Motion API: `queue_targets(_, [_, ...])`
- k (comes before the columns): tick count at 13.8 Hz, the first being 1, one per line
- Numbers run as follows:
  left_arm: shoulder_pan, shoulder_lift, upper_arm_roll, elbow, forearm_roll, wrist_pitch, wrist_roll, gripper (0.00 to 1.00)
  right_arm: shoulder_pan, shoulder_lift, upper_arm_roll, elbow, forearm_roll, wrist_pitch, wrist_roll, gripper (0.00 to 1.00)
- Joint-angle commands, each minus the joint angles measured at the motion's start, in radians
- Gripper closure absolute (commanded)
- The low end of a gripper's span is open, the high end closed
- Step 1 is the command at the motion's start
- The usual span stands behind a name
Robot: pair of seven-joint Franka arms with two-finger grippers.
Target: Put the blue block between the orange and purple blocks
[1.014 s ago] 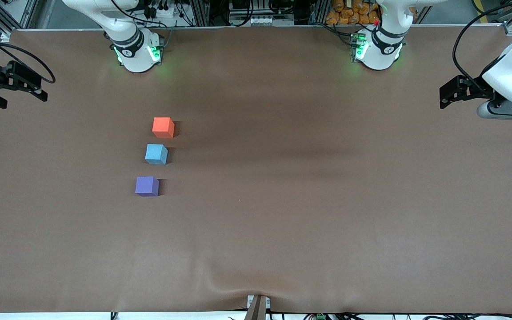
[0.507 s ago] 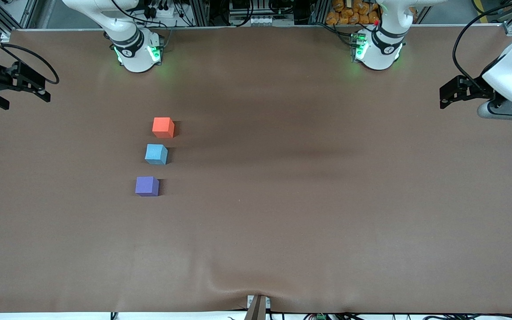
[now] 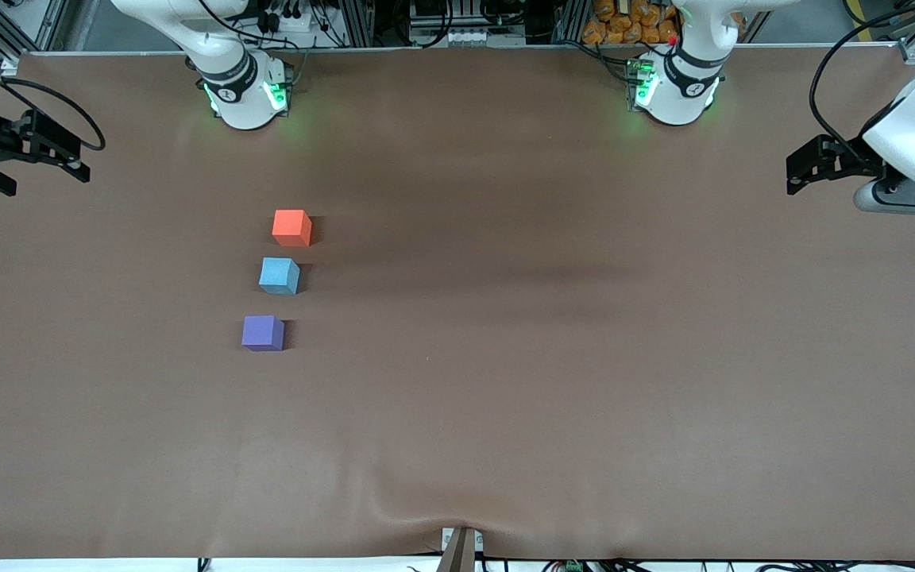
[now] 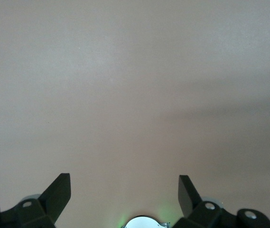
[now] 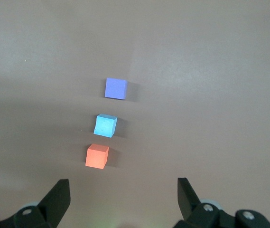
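Note:
Three small cubes stand in a row on the brown table. The orange block point(image 3: 291, 227) is farthest from the front camera, the blue block point(image 3: 279, 276) sits in the middle, and the purple block point(image 3: 262, 332) is nearest. The right wrist view shows the orange block point(image 5: 97, 156), the blue block point(image 5: 105, 125) and the purple block point(image 5: 115, 88) lined up, apart from each other. My right gripper point(image 3: 1, 163) is open and empty, up at the right arm's end of the table; its own view shows it point(image 5: 123, 190) with jaws wide apart. My left gripper point(image 3: 803, 167) is open and empty at the left arm's end, and its own view shows it point(image 4: 124, 189) over bare table.
The brown table cover point(image 3: 553, 357) has a fold at its front edge. Both arm bases point(image 3: 245, 95) stand along the back edge.
My right gripper is still at the right arm's end of the table. The blocks and the left arm have not moved.

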Motion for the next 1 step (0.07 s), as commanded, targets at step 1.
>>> queue_targets(1, [0.008, -0.014, -0.002, -0.017, -0.02, 0.008, -0.007, 0.0, 0.006, -0.024, -0.005, -0.017, -0.015, -0.017, 0.004, 0.0])
